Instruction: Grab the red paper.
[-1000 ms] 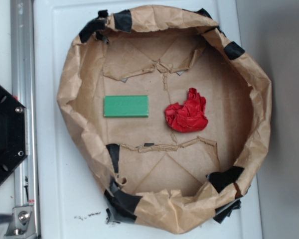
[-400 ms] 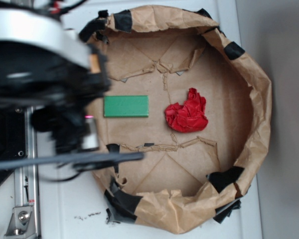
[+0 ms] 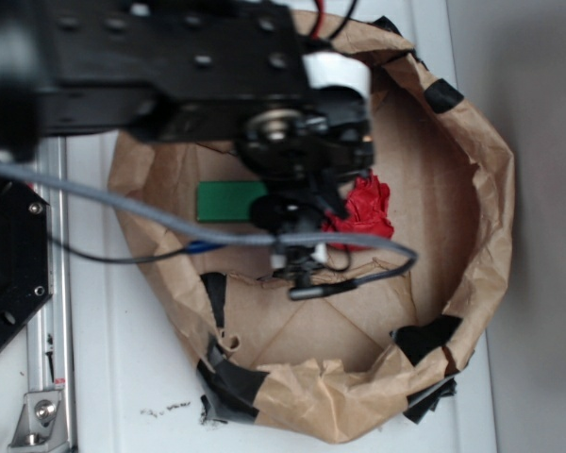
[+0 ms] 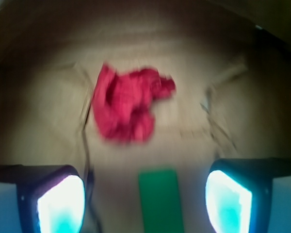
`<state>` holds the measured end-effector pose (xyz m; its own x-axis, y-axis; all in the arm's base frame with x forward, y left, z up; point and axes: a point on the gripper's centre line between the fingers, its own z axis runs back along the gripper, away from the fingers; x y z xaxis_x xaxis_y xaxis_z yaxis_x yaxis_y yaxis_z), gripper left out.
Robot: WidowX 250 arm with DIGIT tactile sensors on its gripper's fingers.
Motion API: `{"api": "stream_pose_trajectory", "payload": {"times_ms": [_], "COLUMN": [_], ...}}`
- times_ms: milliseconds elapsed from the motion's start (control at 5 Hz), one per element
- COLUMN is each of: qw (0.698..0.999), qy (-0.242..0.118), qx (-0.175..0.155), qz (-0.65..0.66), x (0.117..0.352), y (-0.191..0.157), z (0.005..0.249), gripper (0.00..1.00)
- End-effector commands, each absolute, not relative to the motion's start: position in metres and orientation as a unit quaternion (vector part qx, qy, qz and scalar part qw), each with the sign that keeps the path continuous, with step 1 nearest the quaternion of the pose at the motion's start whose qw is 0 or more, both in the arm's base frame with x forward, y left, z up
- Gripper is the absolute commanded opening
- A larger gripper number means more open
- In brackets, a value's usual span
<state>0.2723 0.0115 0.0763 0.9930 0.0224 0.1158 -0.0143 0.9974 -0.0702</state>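
Note:
The red paper point(image 3: 370, 209) is a crumpled bright red wad on the floor of a brown paper bowl point(image 3: 491, 189), right of centre; my arm hides its left edge. In the wrist view the red paper point(image 4: 128, 109) lies ahead, above and slightly left of the gap between the fingers, apart from them. My gripper point(image 4: 145, 204) is open and empty, its two lit fingers point(image 4: 63, 206) wide apart. In the exterior view my arm's wrist point(image 3: 302, 142) hovers over the bowl's middle and hides the fingers.
A flat green block point(image 3: 228, 200) lies left of the red paper, partly under my arm, and shows between the fingers in the wrist view point(image 4: 160, 201). The bowl has raised crumpled walls with black tape patches point(image 3: 443, 94). A grey cable point(image 3: 170, 226) crosses the bowl. A black base point(image 3: 9, 264) and metal rail point(image 3: 47, 330) stand at the left.
My arm has swung in from the left over the bowl and now covers the green block's right end and the red paper's left edge. Paper and block have not moved.

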Motion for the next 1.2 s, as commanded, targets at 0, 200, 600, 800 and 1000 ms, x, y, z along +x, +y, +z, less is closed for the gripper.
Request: {"api": "stream_pose_trajectory", "payload": {"times_ms": [0,200,600,800,1000], "qw": [0.986,0.989,0.992,0.992,0.99], "qy": [-0.121,-0.117,-0.099,-0.099,-0.13], "qx": [-0.08,-0.023,0.039,0.059,0.0], "qz": [-0.087,-0.082,-0.061,-0.048,-0.053], "x": [0.304,0.322,0.338,0.325,0.298], "y": [-0.042,-0.036,-0.012,-0.008,-0.001], "z": [0.054,0.036,0.023,0.069,0.118], "gripper": [1.0,1.0,0.0,0.0,0.0]}}
